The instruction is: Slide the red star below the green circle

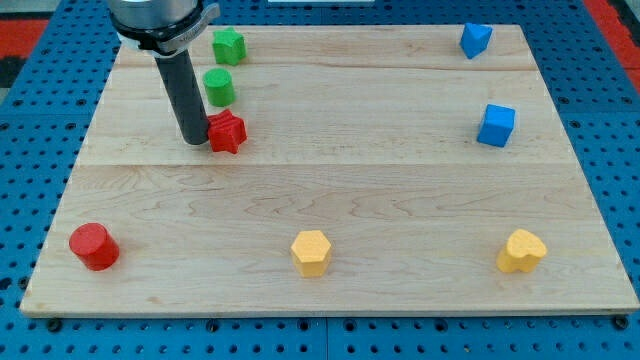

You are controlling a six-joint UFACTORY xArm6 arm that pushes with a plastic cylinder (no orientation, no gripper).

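Note:
The red star [228, 131] lies on the wooden board [330, 190] at the upper left, just below the green circle [219, 87] and a small gap apart from it. My tip [193, 141] rests on the board right against the red star's left side. The rod rises from there to the view's top edge.
A green star [228, 45] sits above the green circle. A red cylinder [94, 246] is at the lower left. Two yellow blocks [311, 252] [522, 250] lie along the bottom. Two blue blocks [475, 39] [496, 125] are at the upper right.

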